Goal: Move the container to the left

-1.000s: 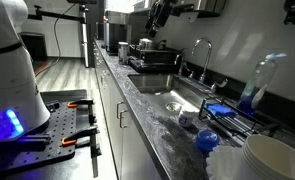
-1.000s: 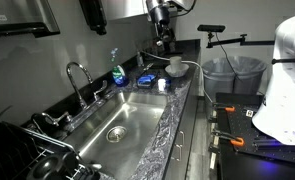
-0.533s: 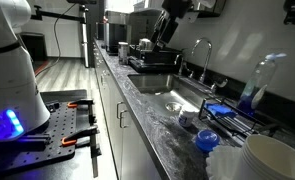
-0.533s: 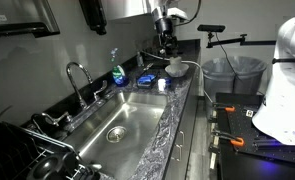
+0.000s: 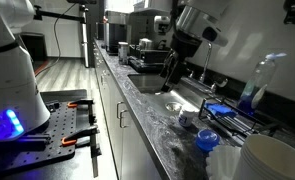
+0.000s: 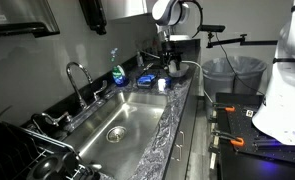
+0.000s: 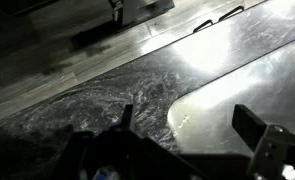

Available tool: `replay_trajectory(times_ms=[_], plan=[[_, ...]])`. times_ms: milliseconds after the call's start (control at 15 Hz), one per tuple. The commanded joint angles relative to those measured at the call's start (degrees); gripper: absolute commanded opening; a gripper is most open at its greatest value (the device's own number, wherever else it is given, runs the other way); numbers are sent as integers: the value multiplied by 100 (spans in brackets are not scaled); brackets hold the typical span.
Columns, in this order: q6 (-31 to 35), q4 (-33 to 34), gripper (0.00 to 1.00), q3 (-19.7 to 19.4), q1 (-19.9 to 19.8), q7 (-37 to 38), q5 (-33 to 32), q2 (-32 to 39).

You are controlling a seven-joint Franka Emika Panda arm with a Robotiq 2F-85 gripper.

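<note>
The small round bright-blue container point(image 5: 206, 140) sits on the dark marbled counter, close to the stacked white bowls point(image 5: 262, 160). My gripper point(image 5: 170, 72) hangs over the counter at the sink's near end, well short of the container and not touching it. In the other exterior view my gripper point(image 6: 165, 62) is just beside the white bowls point(image 6: 176, 66), and I cannot pick out the container there for certain. The wrist view shows both fingers spread apart and empty point(image 7: 190, 125) over the counter point(image 7: 87, 100) and the sink's corner point(image 7: 227, 90). The container is outside the wrist view.
A steel sink point(image 6: 122, 120) with a faucet point(image 5: 200, 50) fills the counter's middle. A tall clear bottle of blue liquid point(image 5: 255, 90) stands by the wall, with a blue rack-like object point(image 5: 222, 110) nearby. A small cup point(image 5: 186, 118) sits near the container. Pots point(image 5: 142, 47) stand at the far end.
My arm has come down from higher up and moved along the counter toward the sink, closer to the bowls. The container has not moved.
</note>
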Motion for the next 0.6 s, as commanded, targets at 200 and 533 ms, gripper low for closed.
replay_trajectory(times_ms=[200,533], plan=[[170,242,100,-79,-165,27,-661,300],[370,122,100,-56,-193,-13,-484,333]])
